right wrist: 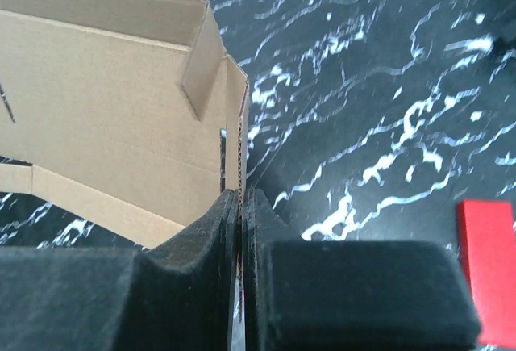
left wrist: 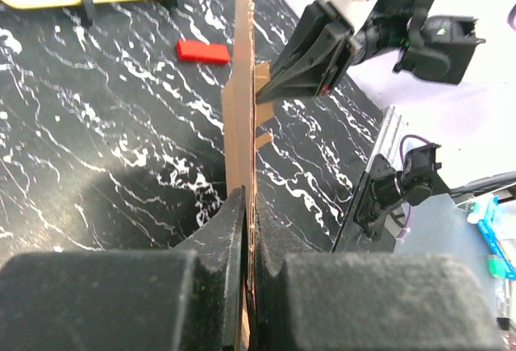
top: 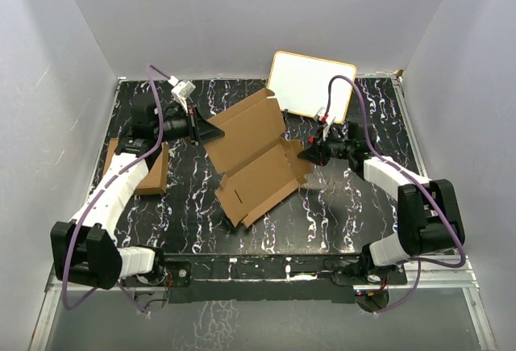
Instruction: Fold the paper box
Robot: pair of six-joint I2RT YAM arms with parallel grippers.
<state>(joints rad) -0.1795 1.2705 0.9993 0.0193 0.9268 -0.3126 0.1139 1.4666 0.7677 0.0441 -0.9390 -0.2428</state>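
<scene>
Nearest you, the arm bases sit along the counter's (top: 322, 242) near edge. A band of bare black, white-veined surface lies between them and the lowest corner of the paper box (top: 254, 157) — the widest free room in the overhead view. The box is an open, notched sheet of plain brown cardboard in the middle of the counter, held between the two arms with its flaps unfolded. Whether that low corner touches the surface you cannot tell. The left fingers (top: 211, 131) are pinched tight on its left edge; in the left wrist view the sheet (left wrist: 242, 109) runs edge-on out from between the pads (left wrist: 218, 238). The right fingers (top: 310, 155) are clamped narrow on the opposite edge, and the right wrist view shows the corrugated rim rising straight out of them (right wrist: 210, 230) beside a raised side flap (right wrist: 105, 117). On the left, one brown carton lies partly under the left forearm, apart from the box by a strip of bare counter. Beyond the box a small red block (left wrist: 203, 51) lies flat on the counter. Farthest off, a white board with a yellow rim (top: 310, 85) leans at the back wall — its near corner is just beside the box's far flap, and any marks on its face are too small to read.
</scene>
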